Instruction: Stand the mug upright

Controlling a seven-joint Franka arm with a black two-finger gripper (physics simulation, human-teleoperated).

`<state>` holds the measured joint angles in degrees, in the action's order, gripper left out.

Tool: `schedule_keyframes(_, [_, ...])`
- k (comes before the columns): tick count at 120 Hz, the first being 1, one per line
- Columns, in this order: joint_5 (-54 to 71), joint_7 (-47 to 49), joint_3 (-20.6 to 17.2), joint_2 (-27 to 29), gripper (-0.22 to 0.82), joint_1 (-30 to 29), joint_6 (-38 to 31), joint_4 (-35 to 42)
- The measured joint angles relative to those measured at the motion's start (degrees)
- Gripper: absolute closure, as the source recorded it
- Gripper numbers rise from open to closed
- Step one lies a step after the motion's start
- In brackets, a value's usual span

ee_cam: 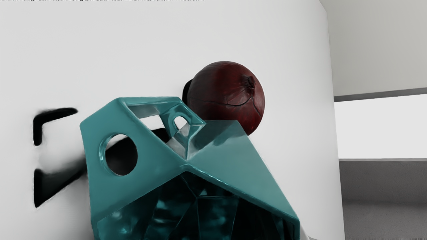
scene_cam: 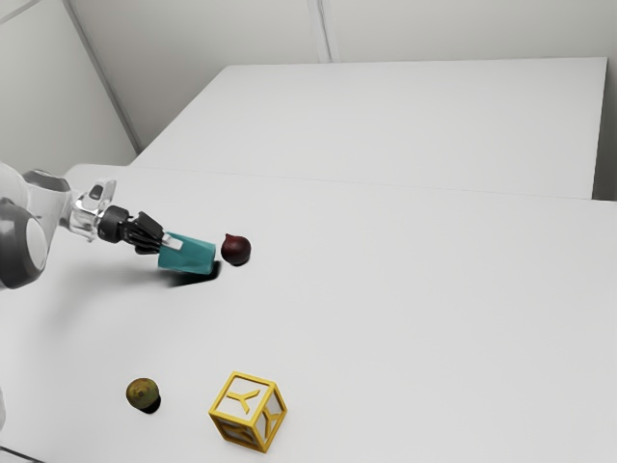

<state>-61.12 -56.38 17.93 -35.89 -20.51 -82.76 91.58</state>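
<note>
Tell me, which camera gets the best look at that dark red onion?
The wrist view: it shows the onion close up, with its tuft and cracked skin, though the mug hides part. The exterior view shows it farther off, beside the mug.

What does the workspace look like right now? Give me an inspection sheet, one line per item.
Surface: white table, dark shadows near the mug.
Job's things: teal mug, not upright, its mouth toward the gripper.
Clutter: red onion close by the mug; yellow-framed letter block and greenish-brown round item farther off.
Gripper: at the mug; holding it.
Cables: thin dark line at the exterior view's lower left corner, possibly a cable.
Surroundings: pale walls.
</note>
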Motion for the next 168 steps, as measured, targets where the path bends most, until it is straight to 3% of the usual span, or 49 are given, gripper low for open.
schedule_keyframes(12, [0.2,0.1,0.1,2.6,0.78,0.6,-0.1,-0.3])
schedule_keyframes(32, [5.9,1.5,0.1,12.4,0.78,2.8,-0.8,-1.7])
schedule_keyframes(51, [21.7,3.0,-0.3,18.8,0.79,13.5,-8.1,-2.3])
schedule_keyframes(56, [27.9,3.9,-3.2,21.4,0.79,13.9,-10.5,-0.5])
schedule_keyframes(64, [37.7,5.9,-13.2,27.6,0.79,8.9,-14.4,5.6])
schedule_keyframes(69, [42.4,7.5,-17.1,31.5,0.79,7.5,-16.8,10.6])
schedule_keyframes(84, [49.9,12.1,-21.1,42.4,0.79,9.4,-25.0,27.1])
schedule_keyframes(123, [54.0,22.8,-25.0,41.2,0.79,8.4,-45.0,36.7])
schedule_keyframes(161, [54.4,29.9,-25.1,38.8,0.79,8.5,-51.9,40.8])
schedule_keyframes(168, [54.3,30.8,-25.3,38.3,0.70,8.4,-52.4,40.7])
